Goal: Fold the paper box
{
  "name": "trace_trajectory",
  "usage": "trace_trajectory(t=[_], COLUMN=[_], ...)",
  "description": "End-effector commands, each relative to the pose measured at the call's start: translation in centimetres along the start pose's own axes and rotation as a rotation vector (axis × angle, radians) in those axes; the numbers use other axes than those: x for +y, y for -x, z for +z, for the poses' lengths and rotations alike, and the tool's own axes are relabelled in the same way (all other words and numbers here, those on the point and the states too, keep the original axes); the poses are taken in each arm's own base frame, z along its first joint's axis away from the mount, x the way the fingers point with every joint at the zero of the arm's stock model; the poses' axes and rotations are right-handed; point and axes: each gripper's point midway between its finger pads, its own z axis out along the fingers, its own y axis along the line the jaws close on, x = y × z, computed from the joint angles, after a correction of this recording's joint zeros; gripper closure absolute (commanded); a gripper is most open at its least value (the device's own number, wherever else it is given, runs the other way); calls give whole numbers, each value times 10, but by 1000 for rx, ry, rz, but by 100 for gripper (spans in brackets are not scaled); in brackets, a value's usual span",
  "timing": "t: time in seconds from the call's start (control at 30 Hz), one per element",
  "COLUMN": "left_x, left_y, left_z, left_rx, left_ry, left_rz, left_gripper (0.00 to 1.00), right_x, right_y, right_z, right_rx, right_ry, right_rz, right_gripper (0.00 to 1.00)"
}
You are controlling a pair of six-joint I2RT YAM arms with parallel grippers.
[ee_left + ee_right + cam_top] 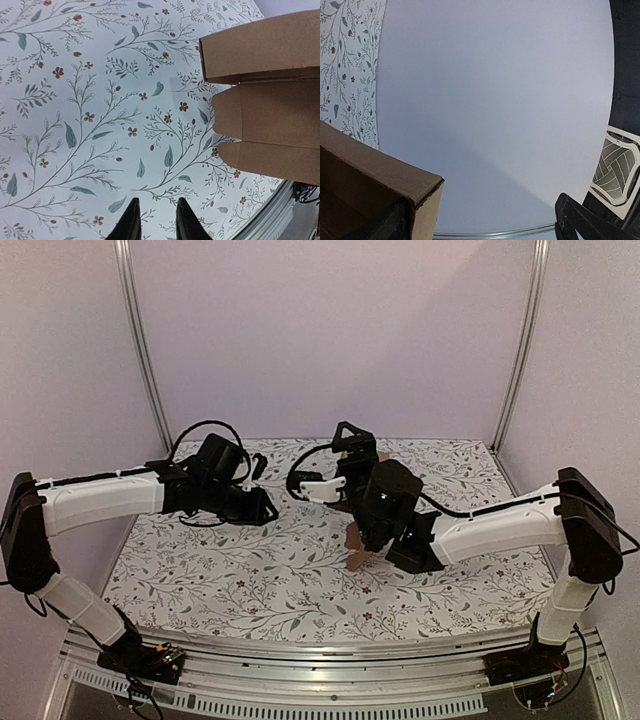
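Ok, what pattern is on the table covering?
The table covering is white with grey-green leafy sprigs and small reddish flowers; clearest in the left wrist view.

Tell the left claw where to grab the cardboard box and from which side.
Probably the middle rounded flap: it juts free from the box toward the left claw, a thin sheet to pinch. Come at its rounded end, a finger on each face.

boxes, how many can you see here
1. The box is mid-table, mostly hidden under the right arm; the left wrist view shows its flaps. Another could be hidden there, but none shows.
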Motion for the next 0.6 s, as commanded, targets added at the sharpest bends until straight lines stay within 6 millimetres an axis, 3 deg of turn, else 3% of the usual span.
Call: trace_trajectory(t=[0.0,0.17,0.23,0.27,0.37,0.4,0.47,0.5,0.57], left_x=[6,5,6,7,10,9,7,6,4], left_y=[1,4,5,5,8,9,11,12,14], left_z=[-4,-9,-13,-14,-18,-20,-24,-27,-32], left_rx=[-14,-29,-37,-41,-59,-61,-70,-75,-88], left_ry=[7,8,14,20,35,35,28,24,11], left_rz=[3,12,19,23,35,38,43,43,45], left_gripper=[77,74,73,72,71,71,70,70,69], right_x=[-45,-56,-80,-75,-53,-62,-88,-92,-101], right_y=[-15,-16,-26,-23,3,-2,-42,-55,-63], right_z=[1,-5,-3,-4,-36,-33,-13,-10,-25], right_rx=[28,-7,34,36,-102,-81,60,69,-1], right_ry=[-36,22,-3,72,326,297,236,288,455], right_rz=[95,131,151,107,81,107,121,109,262], right_gripper=[1,1,1,1,1,1,1,1,1])
